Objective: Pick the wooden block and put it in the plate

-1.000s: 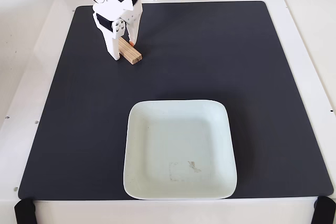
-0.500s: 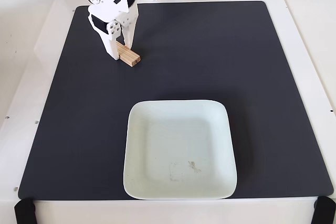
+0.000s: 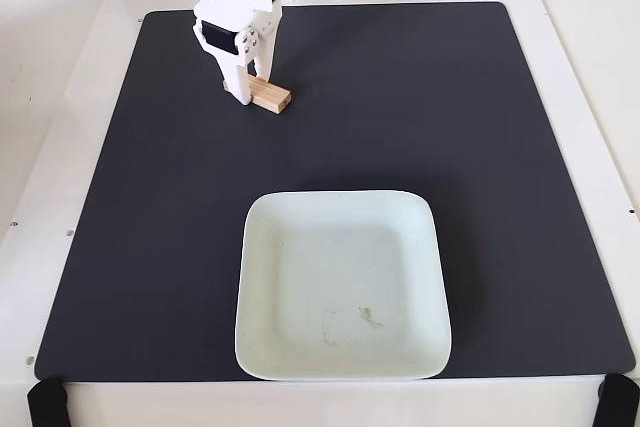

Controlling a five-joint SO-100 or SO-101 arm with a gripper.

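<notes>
Fixed view, looking down on your table: your white two-finger gripper (image 3: 252,90) points down at the far left part of the black rectangular mat (image 3: 480,147), with its fingers closed on the small light-tan rectangular wooden block (image 3: 270,97). One end of the block sits between the fingertips, and the rest sticks out to the right of them in this view, its end grain facing the camera. You cannot tell from this angle whether the block rests on the mat or is raised off it. The large pale mint-white square plate (image 3: 280,247) with rounded corners and a raised rim lies well apart from the fingers, nearer the camera and a little to the right of them, flat on the mat. A faint mark shows on its inner surface, toward its near edge. The mat lies on a white tabletop (image 3: 580,67).
</notes>
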